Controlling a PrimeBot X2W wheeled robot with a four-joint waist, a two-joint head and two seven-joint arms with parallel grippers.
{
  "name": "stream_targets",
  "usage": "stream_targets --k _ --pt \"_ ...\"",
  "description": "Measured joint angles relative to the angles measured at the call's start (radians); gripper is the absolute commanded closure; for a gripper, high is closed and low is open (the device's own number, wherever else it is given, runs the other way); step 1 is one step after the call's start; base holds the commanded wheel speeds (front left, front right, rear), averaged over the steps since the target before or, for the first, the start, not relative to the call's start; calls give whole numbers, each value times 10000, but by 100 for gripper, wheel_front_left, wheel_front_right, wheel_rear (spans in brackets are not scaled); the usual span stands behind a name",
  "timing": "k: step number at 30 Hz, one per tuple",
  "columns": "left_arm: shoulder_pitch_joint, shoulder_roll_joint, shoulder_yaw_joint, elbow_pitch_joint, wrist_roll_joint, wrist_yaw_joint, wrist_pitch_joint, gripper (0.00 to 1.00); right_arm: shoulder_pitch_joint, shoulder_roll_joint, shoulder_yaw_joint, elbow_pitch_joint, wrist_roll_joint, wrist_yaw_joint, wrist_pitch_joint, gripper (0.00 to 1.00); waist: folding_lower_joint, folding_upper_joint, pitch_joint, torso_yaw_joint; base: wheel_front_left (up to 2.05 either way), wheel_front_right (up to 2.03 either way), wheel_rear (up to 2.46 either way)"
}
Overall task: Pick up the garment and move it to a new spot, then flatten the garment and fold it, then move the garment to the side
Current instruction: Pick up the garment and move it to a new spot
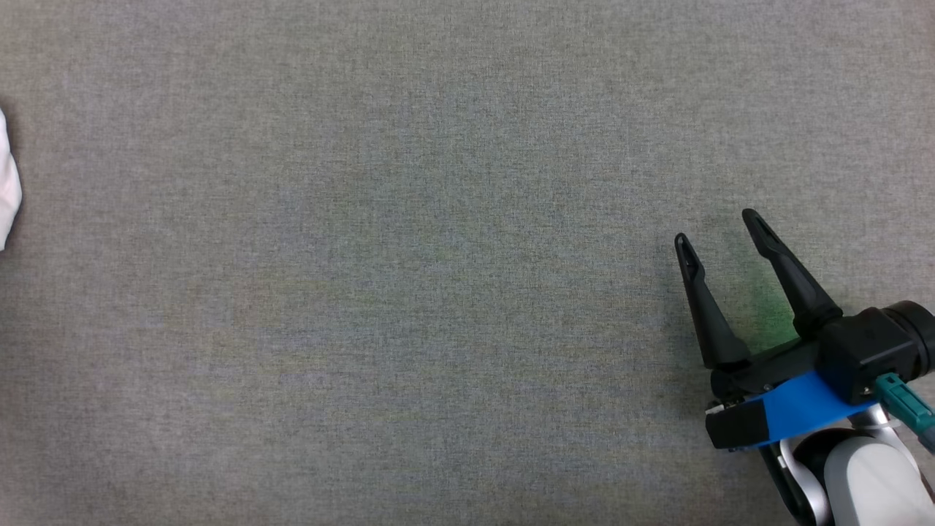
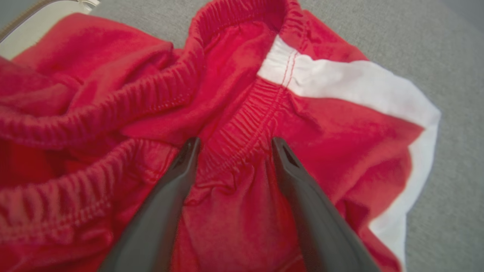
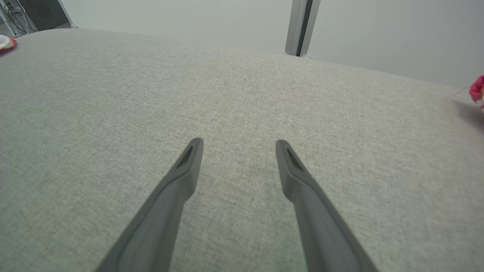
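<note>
The garment (image 2: 113,68), red shorts with a white side stripe (image 2: 351,83) and a gathered elastic waistband (image 2: 113,109), lies crumpled on the grey cloth-covered counter (image 2: 453,113) and takes up most of the left wrist view. The left gripper (image 2: 236,141) sits at the bottom centre of that frame. Its fingers are spread wide, one on each side of a bunched stretch of waistband, and pinch nothing. I cannot tell whether the tips touch the cloth.

In the head view a sliver of white cloth (image 1: 7,190) pokes in at the left edge. The right gripper (image 1: 716,228) is at the lower right, well apart from it, over bare counter (image 1: 409,263). Its fingers are also spread and hold nothing.
</note>
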Motion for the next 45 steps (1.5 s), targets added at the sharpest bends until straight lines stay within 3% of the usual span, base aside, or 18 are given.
stream_targets --k 1,2,8,11,16,22,31,37,43,44,45 --pt "-64 42 -23 71 -21 0 104 69 1 36 -10 8 0 0 -6 0 1 0 -13 -12 0 0 0" --pt "-89 52 -75 111 -6 0 111 100 1 75 -4 42 0 0 -21 0 1 0 -45 -11 0 0 0" --pt "-151 109 -474 40 259 -274 -196 100 2 247 111 533 98 0 -353 0 4 2 -715 137 0 0 0" --pt "-374 263 -523 -543 301 -491 -786 100 17 389 174 859 161 0 -571 0 2 1 -1322 278 0 0 0" --pt "-848 263 -1003 -1881 328 -686 -786 100 166 568 311 1459 384 0 -851 0 0 0 -2473 392 0 0 0" --pt "-1041 -506 -1827 -4167 238 -665 -86 100 588 763 263 1994 562 0 -1087 0 -2 -3 -3829 180 0 0 0" --pt "66 -2290 -2982 -6669 -416 -527 445 100 1098 884 -46 2021 625 0 -1143 0 -1 -4 -5010 -969 0 0 0" --pt "1647 -3275 -3969 -6784 -485 -487 232 100 1233 930 -150 1904 640 0 -1089 0 0 -4 -5287 -1834 0 0 0" --pt "3247 -3848 -4828 -5321 -92 -430 -431 100 1412 941 -207 1843 696 0 -1076 0 0 -3 -5341 -2293 0 0 0" --pt "3461 -3923 -4980 -5037 -6 -433 -550 75 1410 941 -192 1831 698 0 -1072 0 1 -3 -5311 -2315 0 0 0" --pt "3661 -3971 -5183 -4765 100 -443 -631 15 1407 941 -163 1825 711 0 -1053 0 1 -2 -5288 -2333 0 0 0"
